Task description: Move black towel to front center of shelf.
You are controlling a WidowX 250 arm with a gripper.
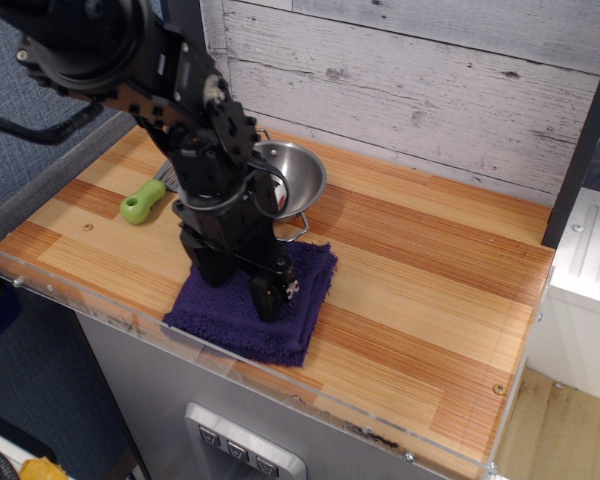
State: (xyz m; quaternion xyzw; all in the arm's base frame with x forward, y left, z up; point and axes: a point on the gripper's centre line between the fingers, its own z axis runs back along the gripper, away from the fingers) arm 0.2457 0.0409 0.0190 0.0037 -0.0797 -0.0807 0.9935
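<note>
The black towel, a dark purple folded cloth, lies at the front edge of the shelf, left of centre. My gripper points down onto the towel's middle, and its black fingers are wide open on the cloth. The arm hides the towel's back-left part. The towel's front corner reaches the clear acrylic rim.
A steel bowl stands just behind the towel, partly hidden by the arm. A green-handled utensil lies at the left. A whitewashed plank wall runs along the back, and a white unit stands at the right.
</note>
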